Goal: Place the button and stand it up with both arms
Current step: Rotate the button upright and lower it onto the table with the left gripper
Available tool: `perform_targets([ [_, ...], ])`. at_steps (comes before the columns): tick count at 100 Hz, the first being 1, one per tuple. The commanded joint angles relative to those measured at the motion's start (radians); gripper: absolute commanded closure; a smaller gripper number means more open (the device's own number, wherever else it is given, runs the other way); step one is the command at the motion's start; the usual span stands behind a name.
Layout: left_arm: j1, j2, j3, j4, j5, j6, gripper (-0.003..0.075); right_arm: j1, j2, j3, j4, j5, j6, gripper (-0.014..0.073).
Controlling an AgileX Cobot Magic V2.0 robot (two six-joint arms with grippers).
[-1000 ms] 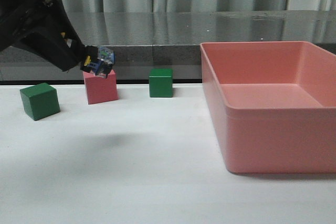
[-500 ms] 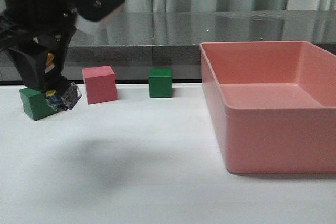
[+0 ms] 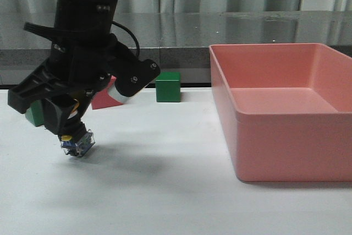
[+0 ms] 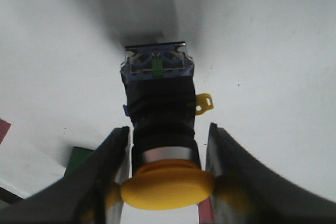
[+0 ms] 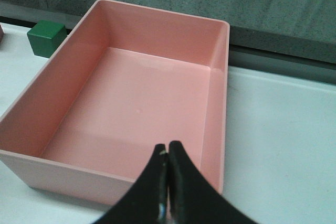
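The button (image 3: 77, 144) hangs in the left gripper (image 3: 72, 136), low over the white table (image 3: 176, 191), on the left part of it and well apart from the pink bin (image 3: 286, 114). From the front view I cannot tell if its clear base already touches the table; it looks very close.

I think this button is a light and stiff thing, made of hard plastic with a metal ring. The yellow cap (image 4: 168, 186) is smooth and rounded, so it can slip if one takes it there. The black body (image 4: 161, 116) is a cylinder, so it can turn between flat fingers. The best place to hold it seems to be the body just under the cap, and this is where the left gripper has it: in the left wrist view the two fingers (image 4: 107, 171) are closed on the button from both sides, near the silver ring. The bluish base block (image 4: 156, 66) is flat and square, so the button should stand well on it, but the wide cap on top makes it easy to tip.

The left arm (image 3: 82, 53) reaches steeply down, the wrist is bent and the gripper points to the table. The button is a little tilted, base down, cap up.

The right gripper (image 5: 168, 182) has its fingers pressed together with nothing between them. It hangs above the near edge of the pink bin, and a green cube (image 5: 46, 38) sits beside the bin's far corner.
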Motion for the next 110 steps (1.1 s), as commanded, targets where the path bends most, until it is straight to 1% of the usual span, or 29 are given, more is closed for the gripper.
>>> perform_targets([
  [1,-0.011,-0.037,-0.029,0.030,0.046,-0.009,0.0738,-0.006,0.000,-0.029,0.004,-0.069,0.000,0.0651],
  [55,-0.011,-0.008,-0.031,0.028,0.050,-0.009,0.0738,-0.006,0.000,-0.029,0.004,-0.069,0.000,0.0651],
  [64,-0.011,-0.008,-0.031,0.028,0.051,-0.011,0.0728,-0.006,0.000,-0.029,0.004,-0.069,0.000,0.0651],
  [69,-0.011,-0.008,-0.031,0.028,0.052,-0.011,0.0699,-0.006,0.000,-0.029,0.004,-0.069,0.000,0.0651],
  [76,-0.011,-0.008,-0.031,0.028,0.052,-0.011,0.0629,-0.006,0.000,-0.029,0.004,-0.069,0.000,0.0651],
  [95,-0.011,-0.012,-0.031,0.028,0.060,-0.011,0.0364,-0.006,0.000,-0.029,0.004,-0.069,0.000,0.0651],
  [102,-0.011,-0.018,-0.031,0.028,0.064,-0.011,0.0300,-0.006,0.000,-0.029,0.004,-0.069,0.000,0.0651],
  [110,-0.011,-0.027,-0.031,0.028,0.075,-0.011,0.0261,-0.006,0.000,-0.029,0.004,-0.069,0.000,0.0651],
])
